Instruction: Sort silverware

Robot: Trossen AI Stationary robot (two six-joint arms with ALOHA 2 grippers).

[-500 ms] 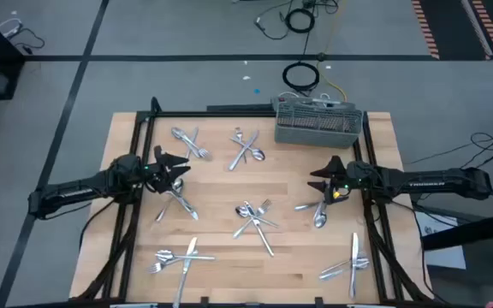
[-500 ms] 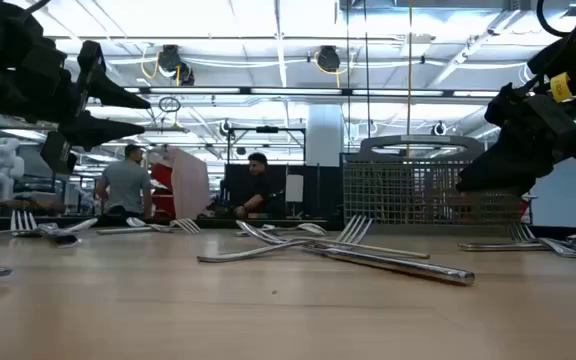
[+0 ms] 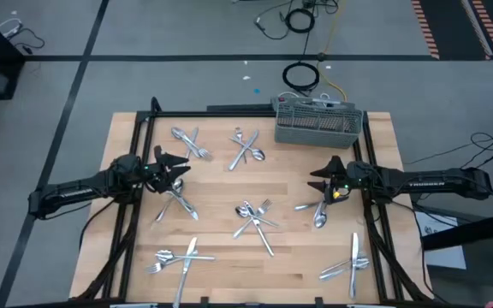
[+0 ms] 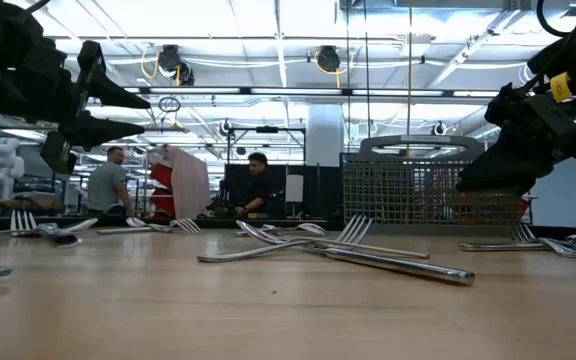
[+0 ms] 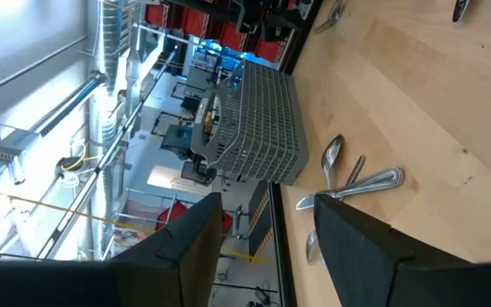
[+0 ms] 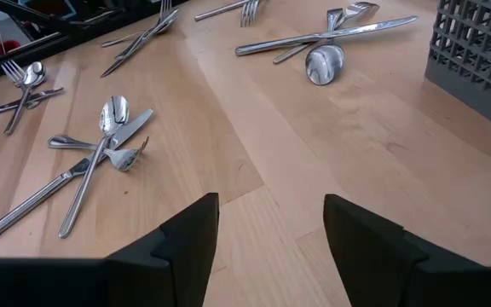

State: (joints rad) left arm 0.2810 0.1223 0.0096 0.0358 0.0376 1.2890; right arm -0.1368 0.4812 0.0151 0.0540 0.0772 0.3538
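Silverware lies in small piles on the wooden table: one at the far left [image 3: 190, 142], one at the far middle [image 3: 246, 149], one in the middle [image 3: 257, 218], one by the left arm [image 3: 176, 204], one by the right arm [image 3: 317, 210], and two at the near edge [image 3: 176, 257] [image 3: 349, 263]. The grey mesh caddy [image 3: 317, 125] stands at the far edge. My left gripper [image 3: 178, 166] hovers open above the left side, with nothing between its fingers [image 5: 186, 247]. My right gripper [image 3: 321, 177] hovers open above the right side, also with nothing between its fingers [image 6: 186, 230].
A black frame [image 3: 144, 128] runs along the table's left, right and far edges. Cables [image 3: 302, 75] lie on the floor beyond the caddy. In the low view, people [image 4: 103, 185] are in the room behind the table. Bare wood shows between the piles.
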